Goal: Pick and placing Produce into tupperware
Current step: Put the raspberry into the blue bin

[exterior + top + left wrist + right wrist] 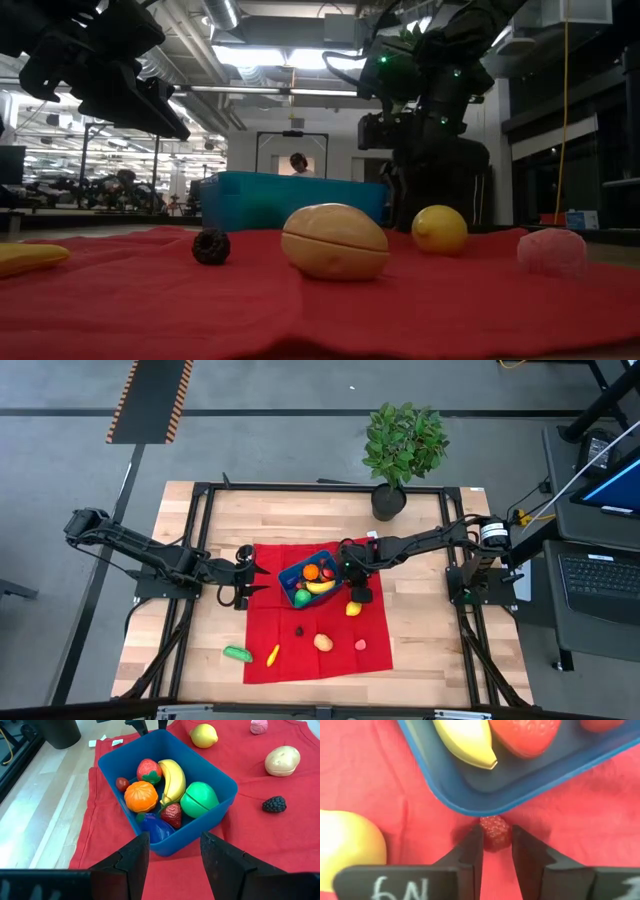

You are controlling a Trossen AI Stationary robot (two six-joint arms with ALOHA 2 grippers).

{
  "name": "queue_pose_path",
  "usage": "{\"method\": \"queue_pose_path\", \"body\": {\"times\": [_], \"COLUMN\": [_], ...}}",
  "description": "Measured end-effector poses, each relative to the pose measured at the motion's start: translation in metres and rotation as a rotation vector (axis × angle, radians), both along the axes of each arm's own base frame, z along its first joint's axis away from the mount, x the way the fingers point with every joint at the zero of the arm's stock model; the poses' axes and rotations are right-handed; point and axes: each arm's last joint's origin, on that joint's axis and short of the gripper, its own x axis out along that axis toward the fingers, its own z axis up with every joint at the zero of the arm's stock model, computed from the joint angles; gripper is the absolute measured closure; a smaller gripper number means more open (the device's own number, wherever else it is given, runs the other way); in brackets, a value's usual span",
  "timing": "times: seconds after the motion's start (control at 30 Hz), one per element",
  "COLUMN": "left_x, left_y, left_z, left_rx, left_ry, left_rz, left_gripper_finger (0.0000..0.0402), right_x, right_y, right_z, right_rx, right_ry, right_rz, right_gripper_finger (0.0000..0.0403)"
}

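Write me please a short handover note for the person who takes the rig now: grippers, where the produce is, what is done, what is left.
Right gripper: down on the red cloth beside the blue container, fingers closed around a small red berry.
Left gripper: open, empty, hovering near the container's other side.
Done: banana, orange, green piece, strawberries and a few others lie in the container.
Left: lemon, potato, blackberry, pink piece, green and yellow pieces near the cloth's front edge, plus the berry.
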Motion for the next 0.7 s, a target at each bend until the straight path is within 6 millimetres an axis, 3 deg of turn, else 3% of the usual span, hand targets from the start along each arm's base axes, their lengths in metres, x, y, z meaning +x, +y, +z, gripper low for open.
{"method": "queue_pose_path", "body": {"times": [0.4,0.7], "left_x": [0.000,0.000], "left_y": [0.000,0.000], "left_z": [0.000,0.000], "left_rx": [0.000,0.001], "left_ry": [0.000,0.004], "left_rz": [0.000,0.000], "left_gripper_finger": [0.0234,0.0234], "right_x": [-0.002,0.007], "right_y": [0.000,-0.001], "right_z": [0.002,0.025], "right_rx": [0.007,0.013], "right_ry": [0.027,0.050], "right_rz": [-0.003,-0.024], "right_gripper_finger": [0.0323,0.0324]}}
